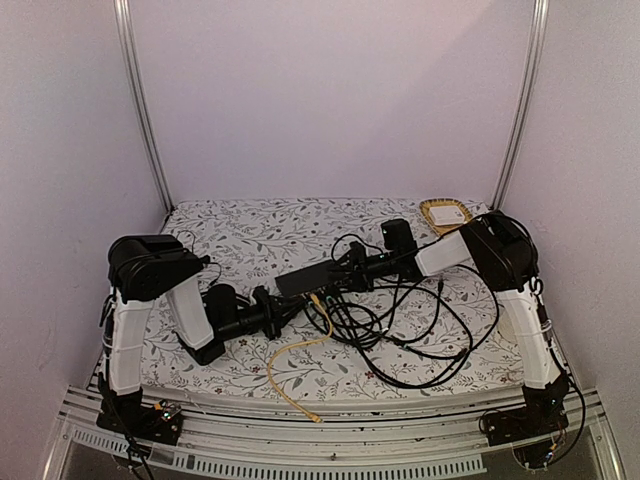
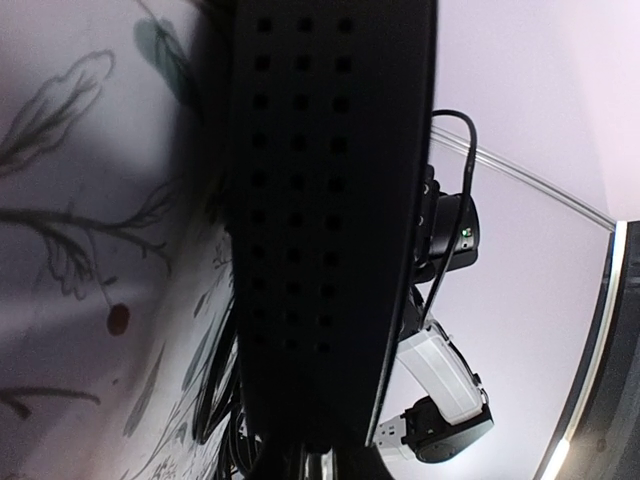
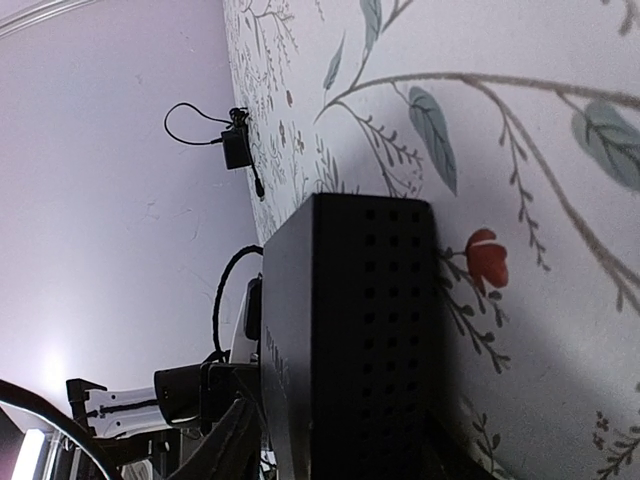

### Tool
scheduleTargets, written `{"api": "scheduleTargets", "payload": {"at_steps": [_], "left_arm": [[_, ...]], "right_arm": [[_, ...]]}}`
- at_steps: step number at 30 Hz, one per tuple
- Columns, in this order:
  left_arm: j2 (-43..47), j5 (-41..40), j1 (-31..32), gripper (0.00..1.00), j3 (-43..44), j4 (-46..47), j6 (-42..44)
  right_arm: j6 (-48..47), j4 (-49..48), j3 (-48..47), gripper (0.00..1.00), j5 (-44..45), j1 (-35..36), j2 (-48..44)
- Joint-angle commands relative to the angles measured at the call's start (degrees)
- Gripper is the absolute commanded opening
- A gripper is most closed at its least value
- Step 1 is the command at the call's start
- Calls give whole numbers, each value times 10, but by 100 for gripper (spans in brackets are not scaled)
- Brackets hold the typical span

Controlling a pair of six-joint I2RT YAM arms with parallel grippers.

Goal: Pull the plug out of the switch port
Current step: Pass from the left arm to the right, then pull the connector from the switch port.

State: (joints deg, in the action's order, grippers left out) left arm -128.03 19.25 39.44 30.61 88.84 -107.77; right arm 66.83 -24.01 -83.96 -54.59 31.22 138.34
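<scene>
Top view: the switch [image 1: 308, 281] lies on the bench [image 1: 250, 230] between both pincers. Its long axis runs from my left pincer [image 1: 283, 305], nearly shut beside one end, to my right pincer [image 1: 352, 272] by the cabled end.

Left wrist: the switch [image 2: 320, 220] stretches lengthwise straight ahead.

Right wrist: the switch [image 3: 350, 340] is end-on, just ahead. This pincer is open, but I cannot tell how wide its gap is, and the plug is hidden.

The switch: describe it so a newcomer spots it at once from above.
Look at the flower-print mat, then its middle, where a tangle of black cables gathers. The switch is the flat black rectangular box there, unlike the small white box in the far-right basket.
</scene>
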Motion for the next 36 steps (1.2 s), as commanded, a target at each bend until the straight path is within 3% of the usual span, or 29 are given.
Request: {"api": "scheduleTargets", "payload": {"at_steps": [1,11,24,36], "left_arm": [[-135,23,10,0,48,17,15],[-153,-1,8,2,40,71,4],[-170,-51,10,21,32,136,-18],[-180,-88,16,24,22,155,-33]], "right_arm": [[6,-3,-5,42,-10,7,39],[42,-47,2,5,-24,5,42],[130,-196,34,2,6,5,1],[176,-258,68,2,17,6,-32]]}}
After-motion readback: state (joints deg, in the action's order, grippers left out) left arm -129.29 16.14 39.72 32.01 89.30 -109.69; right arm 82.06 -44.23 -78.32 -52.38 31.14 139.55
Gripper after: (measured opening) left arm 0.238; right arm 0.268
